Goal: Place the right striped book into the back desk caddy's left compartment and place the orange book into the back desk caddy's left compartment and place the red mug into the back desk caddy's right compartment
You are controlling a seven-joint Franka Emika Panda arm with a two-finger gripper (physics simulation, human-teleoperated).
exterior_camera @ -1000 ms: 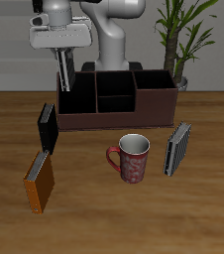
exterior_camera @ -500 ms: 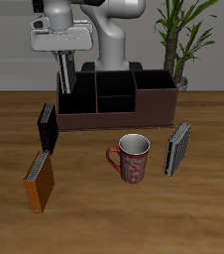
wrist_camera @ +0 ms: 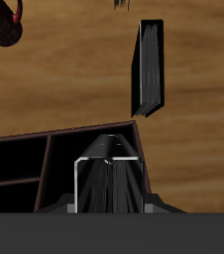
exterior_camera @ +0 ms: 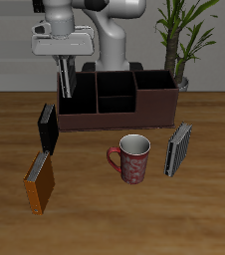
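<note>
My gripper (exterior_camera: 65, 88) pinches the striped book (wrist_camera: 109, 179) over the caddy (exterior_camera: 114, 113), at its left compartment (exterior_camera: 79, 100); not released. Orange book (exterior_camera: 39, 182) and mug (exterior_camera: 132, 158) wait on the table, untouched.

Striped book (wrist_camera: 109, 184) between fingers (wrist_camera: 79, 184) over caddy (wrist_camera: 25, 164).

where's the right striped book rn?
In the gripper: the right striped book hangs upright just above the end section of the back desk caddy; the black book stands before that end.
</note>
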